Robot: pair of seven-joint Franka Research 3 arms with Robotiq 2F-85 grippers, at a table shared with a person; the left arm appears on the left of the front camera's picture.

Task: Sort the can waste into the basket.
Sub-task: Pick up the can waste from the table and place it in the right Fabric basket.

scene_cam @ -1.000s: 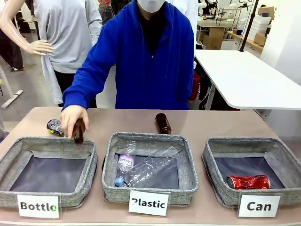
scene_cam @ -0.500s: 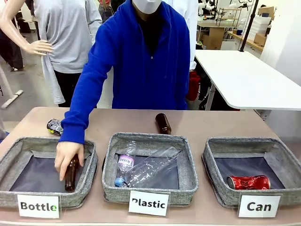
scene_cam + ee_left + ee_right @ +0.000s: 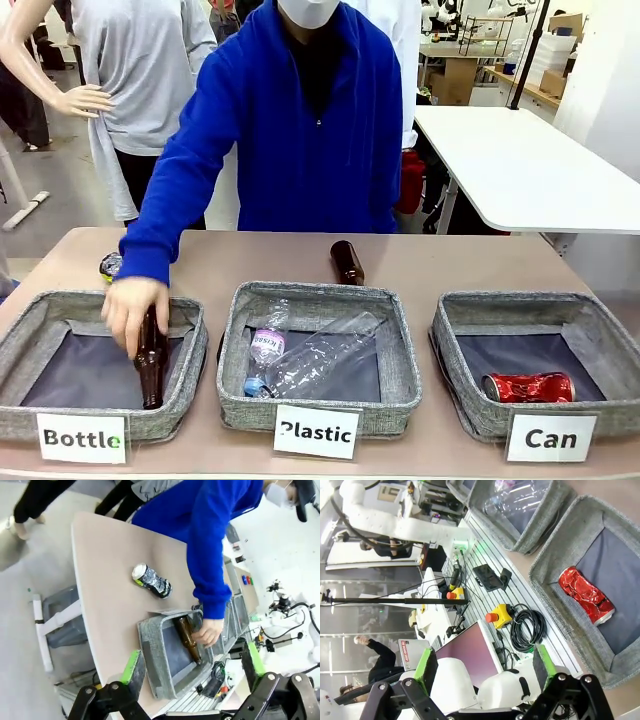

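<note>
Front view: I see the red can lying on its side in the Can basket, toward that basket's 6 o'clock side. The basket sits at the table's 4 o'clock. The silver can lies on the table at 10 o'clock, just beyond the Bottle basket, partly behind the person's sleeve. The person's hand grips a brown bottle inside that basket. In the wrist views, my left gripper and right gripper both stand wide apart, holding nothing.
</note>
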